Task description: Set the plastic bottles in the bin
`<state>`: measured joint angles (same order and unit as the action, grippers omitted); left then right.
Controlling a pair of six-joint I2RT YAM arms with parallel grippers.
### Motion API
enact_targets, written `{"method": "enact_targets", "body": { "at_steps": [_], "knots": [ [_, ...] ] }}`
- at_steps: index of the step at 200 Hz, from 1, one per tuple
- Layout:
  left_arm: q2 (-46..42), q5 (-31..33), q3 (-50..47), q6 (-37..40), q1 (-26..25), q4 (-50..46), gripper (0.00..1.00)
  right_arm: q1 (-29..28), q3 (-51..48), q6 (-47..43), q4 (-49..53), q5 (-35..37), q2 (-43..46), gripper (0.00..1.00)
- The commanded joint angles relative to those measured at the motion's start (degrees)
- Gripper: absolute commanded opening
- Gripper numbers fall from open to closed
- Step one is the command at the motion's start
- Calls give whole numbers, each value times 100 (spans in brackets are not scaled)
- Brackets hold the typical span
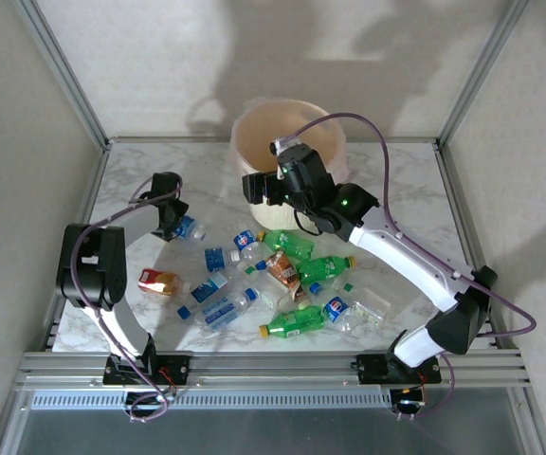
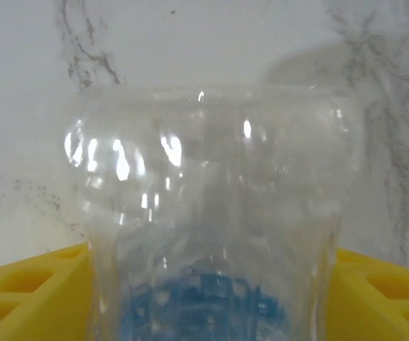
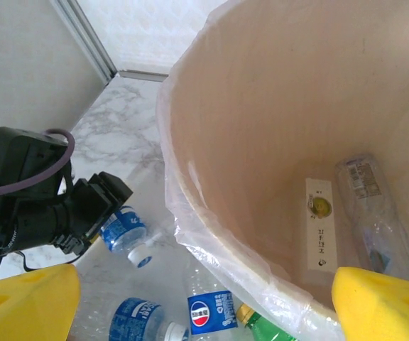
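Note:
My left gripper (image 1: 180,226) has its yellow fingers (image 2: 27,291) pressed against both sides of a clear plastic bottle (image 2: 211,213) with a blue label, low on the marble table at the left. The same bottle (image 3: 124,229) and left gripper (image 3: 84,206) show in the right wrist view. Several more plastic bottles lie mid-table: green ones (image 1: 292,245), clear blue-labelled ones (image 1: 226,308) and a brown-orange one (image 1: 282,268). My right gripper (image 1: 257,188) hangs open over the near rim of the cream bin (image 1: 292,118), nothing between its fingers (image 3: 382,305). A clear bottle (image 3: 375,213) lies inside the bin (image 3: 261,106).
A red-orange labelled bottle (image 1: 159,281) lies apart near the left arm. The bin's thin bag liner (image 3: 211,234) hangs over its rim. Metal frame posts and walls close in the table on the left, right and back. A purple cable (image 1: 377,133) loops above the right arm.

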<state>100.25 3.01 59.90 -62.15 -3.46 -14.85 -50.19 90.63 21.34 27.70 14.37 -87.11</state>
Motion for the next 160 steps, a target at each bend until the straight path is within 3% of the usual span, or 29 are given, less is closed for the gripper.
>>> {"method": "enact_targets", "body": {
  "at_steps": [1,72,127,160],
  "knots": [
    [-536,170,-20,345,-75,-79,68,-53,-116,243,-265,-438,176,92],
    [-1937,-611,-285,675,-293,421,65,-8,40,586,-725,-1711,-1,92],
    [-2639,-2731,83,701,-535,1891,65,190,311,718,-685,-2627,-351,95],
    [-2653,-3551,524,547,-791,2516,66,401,666,666,-453,-2826,-488,98]
  ]
}}
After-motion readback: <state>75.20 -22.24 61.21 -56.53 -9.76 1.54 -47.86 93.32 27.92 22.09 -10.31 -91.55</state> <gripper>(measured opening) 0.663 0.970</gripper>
